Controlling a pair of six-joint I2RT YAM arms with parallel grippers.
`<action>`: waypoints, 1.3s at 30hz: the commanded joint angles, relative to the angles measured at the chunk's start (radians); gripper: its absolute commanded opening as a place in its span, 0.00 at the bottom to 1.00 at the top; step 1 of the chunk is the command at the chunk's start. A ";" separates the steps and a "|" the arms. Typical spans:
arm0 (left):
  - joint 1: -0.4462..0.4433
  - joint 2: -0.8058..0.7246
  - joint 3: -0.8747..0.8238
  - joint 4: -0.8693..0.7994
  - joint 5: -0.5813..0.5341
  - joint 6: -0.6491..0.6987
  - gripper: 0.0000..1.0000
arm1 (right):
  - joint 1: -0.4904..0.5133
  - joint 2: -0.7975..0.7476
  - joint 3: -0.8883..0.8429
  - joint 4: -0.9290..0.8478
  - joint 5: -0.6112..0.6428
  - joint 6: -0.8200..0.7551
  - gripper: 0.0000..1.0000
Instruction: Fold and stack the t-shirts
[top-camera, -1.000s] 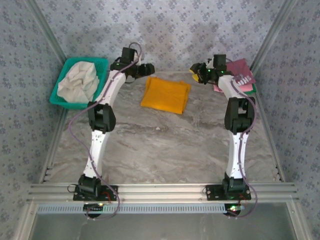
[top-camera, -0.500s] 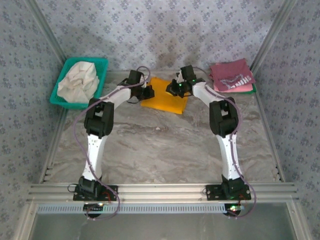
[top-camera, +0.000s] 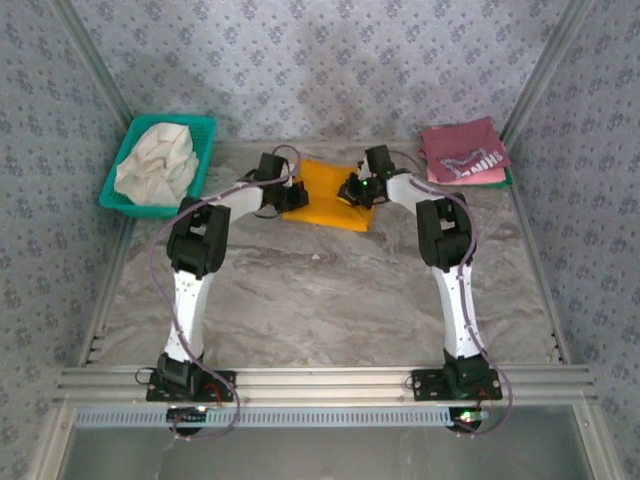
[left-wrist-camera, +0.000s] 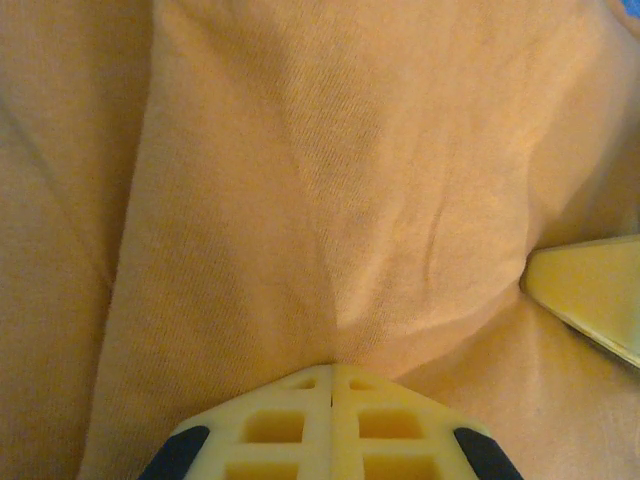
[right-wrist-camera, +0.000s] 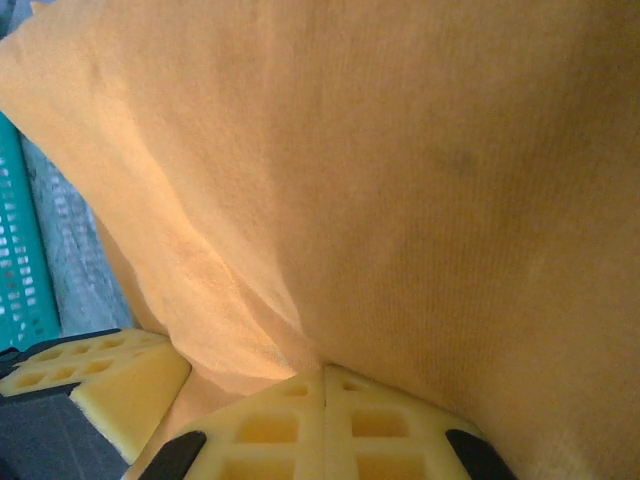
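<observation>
Both arms have swung inward, and the left claw (top-camera: 289, 193) and right claw (top-camera: 351, 191) are now pinched shut on opposite edges of the folded mustard-yellow t-shirt (top-camera: 322, 188) between them, apparently shifting it toward the front of the table.

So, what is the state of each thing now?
Yellow shirt: folded, lying flat, pinched by both claws.
Maroon shirt: folded, top of the far-right pile.
Pink shirt: under the maroon one, edge showing.
Cloth: crumpled in the basket.
Left claw: shut on the yellow shirt.
Right claw: shut on the yellow shirt.
</observation>
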 joint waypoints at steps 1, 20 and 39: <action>-0.024 -0.090 -0.170 -0.007 -0.037 -0.051 0.00 | 0.018 -0.061 -0.146 -0.037 -0.012 -0.026 0.00; -0.113 -0.282 -0.155 -0.164 -0.231 0.027 0.00 | -0.136 -0.461 -0.466 -0.044 -0.006 -0.036 0.54; -0.088 -0.208 -0.310 -0.040 -0.219 -0.022 0.00 | -0.091 -0.398 -0.627 0.099 -0.138 -0.061 0.70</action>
